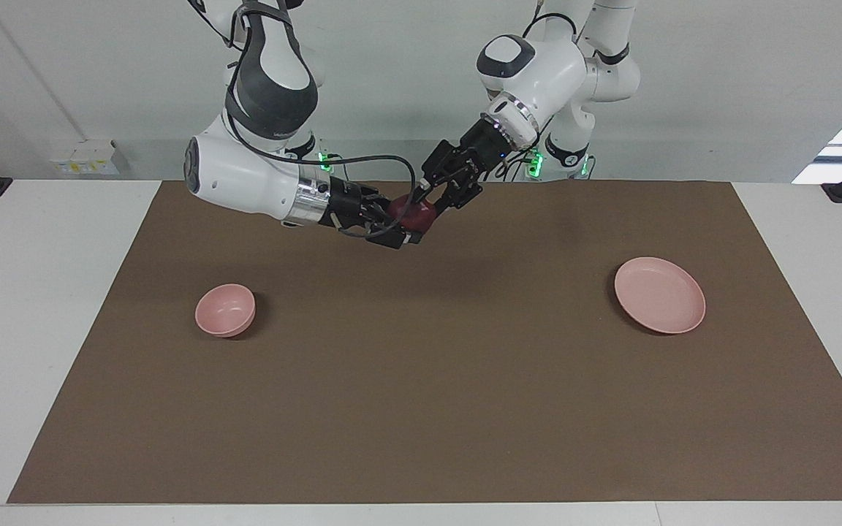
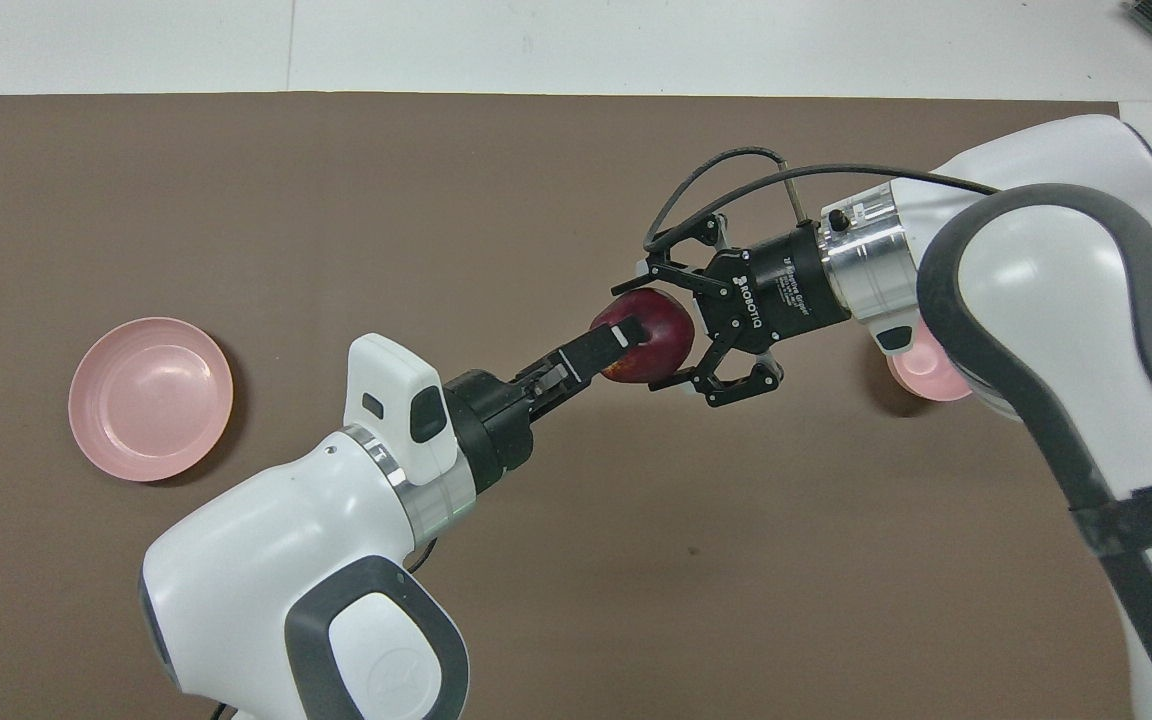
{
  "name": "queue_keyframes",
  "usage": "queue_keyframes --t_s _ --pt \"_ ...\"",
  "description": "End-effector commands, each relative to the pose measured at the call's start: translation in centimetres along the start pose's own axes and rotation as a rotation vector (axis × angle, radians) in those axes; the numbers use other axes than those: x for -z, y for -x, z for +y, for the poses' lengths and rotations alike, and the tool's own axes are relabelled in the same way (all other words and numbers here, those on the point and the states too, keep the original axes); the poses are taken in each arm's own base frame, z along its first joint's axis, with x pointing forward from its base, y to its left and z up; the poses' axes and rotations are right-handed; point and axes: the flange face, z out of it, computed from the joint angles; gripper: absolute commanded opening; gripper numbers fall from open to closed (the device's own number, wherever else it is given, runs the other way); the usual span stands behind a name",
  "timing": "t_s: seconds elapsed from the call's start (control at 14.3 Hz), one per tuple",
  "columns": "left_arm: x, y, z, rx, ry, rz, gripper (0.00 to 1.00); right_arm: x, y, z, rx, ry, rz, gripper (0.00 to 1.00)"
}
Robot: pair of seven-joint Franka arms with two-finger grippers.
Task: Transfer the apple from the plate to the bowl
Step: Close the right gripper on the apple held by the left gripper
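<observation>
A brown mat (image 1: 435,380) covers the white table (image 1: 33,292), and a small pale wall box (image 1: 85,157) sits at the right arm's end.
</observation>
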Motion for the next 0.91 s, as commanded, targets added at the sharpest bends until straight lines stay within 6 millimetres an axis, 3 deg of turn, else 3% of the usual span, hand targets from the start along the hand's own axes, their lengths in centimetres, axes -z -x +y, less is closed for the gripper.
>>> queue_keyframes --t_s 0.0,0.28,0.35,0.42,0.77,0.84 --pt "0.4 0.2 0.7 0.015 0.02 0.011 0.0 0.0 0.4 0.5 -0.013 -0.001 -0.033 0.0" --pt "0.4 0.2 0.7 0.015 0.019 0.011 0.0 1.8 -0.6 1.0 -0.016 0.019 -0.057 0.0" --pt "0.4 0.2 0.7 0.015 0.019 0.012 0.18 2.7 -1.2 1.2 -0.003 0.02 -0.064 0.0" --pt "0.3 0.2 0.7 0.008 0.016 -0.001 0.5 3.4 -1.6 1.5 0.005 0.021 -0.069 0.0" --pt "0.3 0.2 0.7 0.0 0.013 -0.002 0.97 7.2 -3.3 2.5 0.051 0.017 -0.059 0.0" --pt "0.3 0.0 0.6 0.004 0.013 0.0 1.0 8.1 -3.8 2.8 0.066 0.015 -0.052 0.0"
